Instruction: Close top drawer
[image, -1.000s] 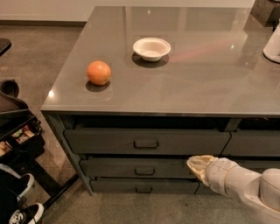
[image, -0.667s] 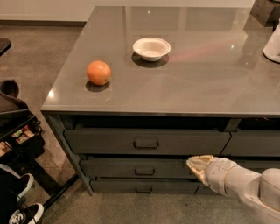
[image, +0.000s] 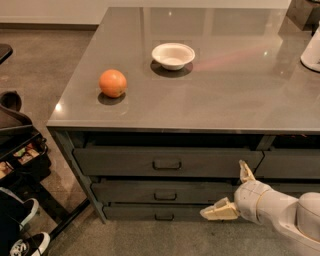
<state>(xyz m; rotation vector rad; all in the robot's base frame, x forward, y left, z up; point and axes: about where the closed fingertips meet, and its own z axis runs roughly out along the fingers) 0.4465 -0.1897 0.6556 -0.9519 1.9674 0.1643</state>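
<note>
Jaws wide apart, gripping nothing. Part of the cream-and-white two-finger gripper (image: 222, 188), low at the right of the camera view, in front of the cabinet. One tan finger (image: 245, 171) pointing up, its tip at the lower right corner of the top drawer front; touching it or just short of it, cannot tell. The other finger pointing left, in front of the two lower drawer fronts. Behind both, a rounded white arm (image: 287, 217) running off toward the bottom right corner.

Wide, shallow dark-grey top drawer (image: 120, 161) directly under the counter's front edge, uppermost of three stacked fronts, with a small rectangular metal loop handle (image: 166, 164) at its centre. Looks slightly pulled out, with a dark band between its top edge and the counter. Below it, the dark-grey middle drawer (image: 130, 192) and the dark-grey bottom drawer (image: 135, 213), each with a like handle. To the right, the dark front of a neighbouring right-hand stack (image: 292, 164), partly behind the arm.

On the smooth grey countertop (image: 225, 95): a round orange fruit (image: 112, 83) near the left edge and a small white round bowl (image: 173, 55) further back, well apart from each other. At the far right edge, part of a white object (image: 312, 50), cut off by the frame. At the lower left, on the brown floor (image: 45, 65), black-and-white shoes (image: 22, 242).
</note>
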